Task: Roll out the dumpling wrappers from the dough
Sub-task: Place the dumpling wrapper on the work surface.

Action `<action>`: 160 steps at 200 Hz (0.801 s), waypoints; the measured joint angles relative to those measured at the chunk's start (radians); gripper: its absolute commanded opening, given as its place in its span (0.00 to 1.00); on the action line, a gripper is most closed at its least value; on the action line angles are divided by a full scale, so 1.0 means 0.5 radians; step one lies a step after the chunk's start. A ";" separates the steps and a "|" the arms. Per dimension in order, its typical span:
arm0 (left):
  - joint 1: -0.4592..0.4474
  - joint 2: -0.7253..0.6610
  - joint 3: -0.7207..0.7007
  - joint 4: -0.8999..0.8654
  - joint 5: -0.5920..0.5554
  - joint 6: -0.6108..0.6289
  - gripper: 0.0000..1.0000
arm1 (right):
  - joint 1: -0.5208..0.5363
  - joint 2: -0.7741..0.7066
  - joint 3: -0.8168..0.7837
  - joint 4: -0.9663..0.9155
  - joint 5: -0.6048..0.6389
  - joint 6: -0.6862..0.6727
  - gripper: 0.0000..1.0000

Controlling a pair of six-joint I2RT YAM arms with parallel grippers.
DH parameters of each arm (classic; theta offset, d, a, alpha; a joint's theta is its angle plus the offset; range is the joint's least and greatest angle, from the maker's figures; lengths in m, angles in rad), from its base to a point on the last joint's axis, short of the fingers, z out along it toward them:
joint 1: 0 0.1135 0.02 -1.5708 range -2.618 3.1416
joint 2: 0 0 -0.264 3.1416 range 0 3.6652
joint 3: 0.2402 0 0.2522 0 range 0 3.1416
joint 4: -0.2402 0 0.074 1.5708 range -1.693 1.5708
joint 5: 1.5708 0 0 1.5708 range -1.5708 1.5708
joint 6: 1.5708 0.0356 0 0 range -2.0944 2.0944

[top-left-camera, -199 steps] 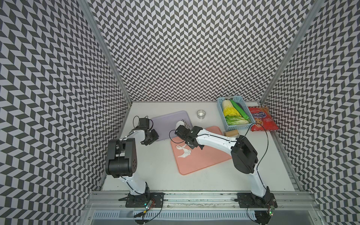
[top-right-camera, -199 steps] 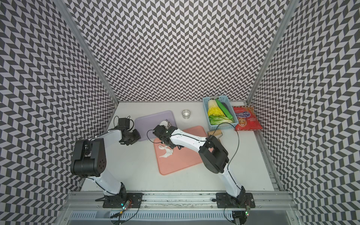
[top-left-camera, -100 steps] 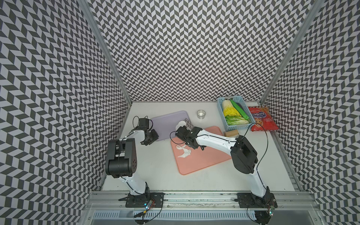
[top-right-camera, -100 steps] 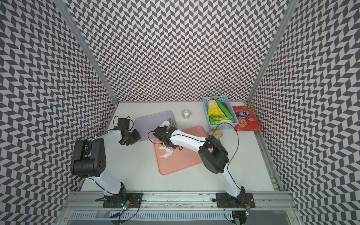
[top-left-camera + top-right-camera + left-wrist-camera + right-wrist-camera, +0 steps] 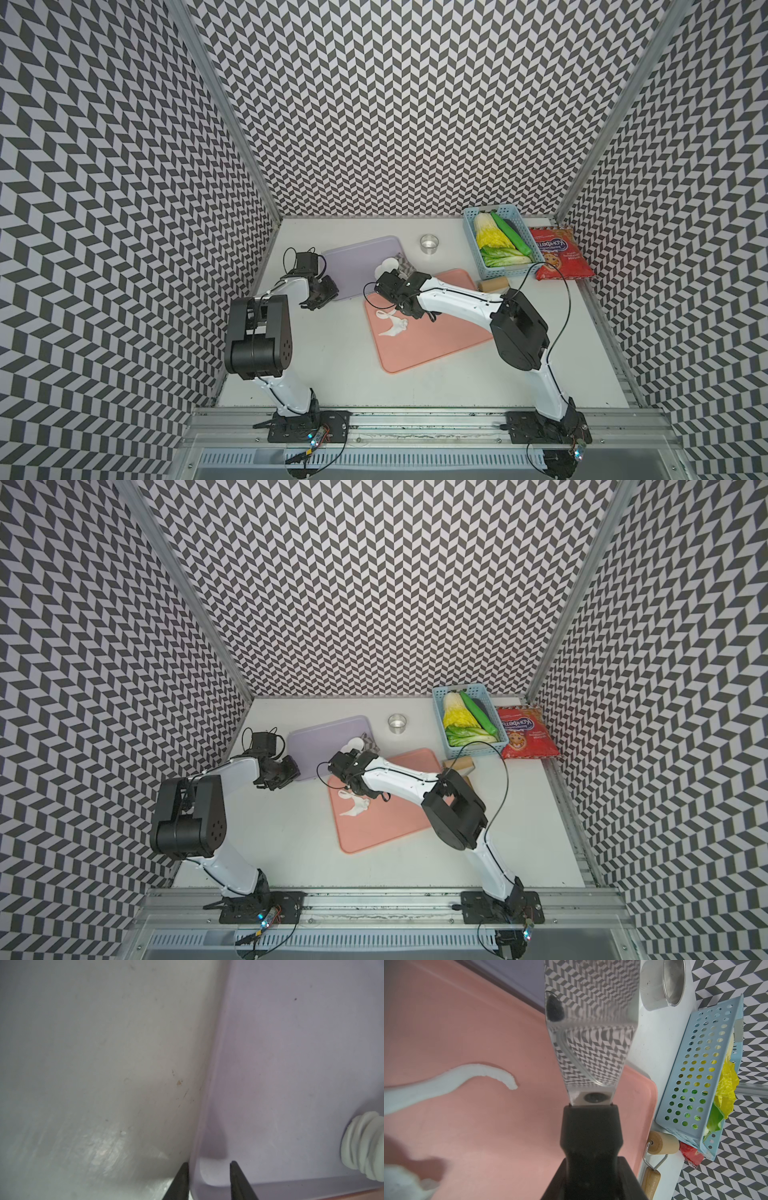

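The right gripper [image 5: 399,280] is clenched on a spatula [image 5: 591,1032], though its fingers are hard to separate from the black handle in the wrist view, and the blade's tip is cut off at the frame's edge. In both top views the mirror-like blade reaches to 11 o'clock of the pink tray [image 5: 436,332], just beside the dumpling wrappers [image 5: 389,264]. These lie stacked on the lavender tray [image 5: 357,262] at its 3 o'clock edge. The left wrist view shows the stack [image 5: 361,1147] only edge-on and partly cropped, so the discs cannot be counted. The dough [image 5: 392,324], ragged white scraps, lies at 9 o'clock on the pink tray, its far end blurred in the right wrist view. The left gripper [image 5: 208,1164] straddles the lavender tray's rim near a corner, with one finger outside and one inside. It is not pinching the rim. The right arm half hides a wooden rolling pin [image 5: 493,284] at 2 o'clock, and a steel ring cutter [image 5: 429,243] stands at 12.
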 measured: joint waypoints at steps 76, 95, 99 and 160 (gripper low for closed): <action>0.008 0.000 -0.005 0.011 0.018 -0.001 0.35 | 0.023 0.056 0.000 0.005 0.069 0.010 0.00; 0.011 0.000 -0.006 0.012 0.026 -0.001 0.35 | 0.031 0.063 0.000 0.005 0.092 0.013 0.00; 0.011 0.000 -0.006 0.013 0.027 -0.001 0.35 | 0.033 0.066 0.001 0.004 0.098 0.014 0.00; 0.012 0.000 -0.011 0.027 0.034 -0.001 0.35 | 0.037 0.156 0.040 -0.067 0.227 0.097 0.00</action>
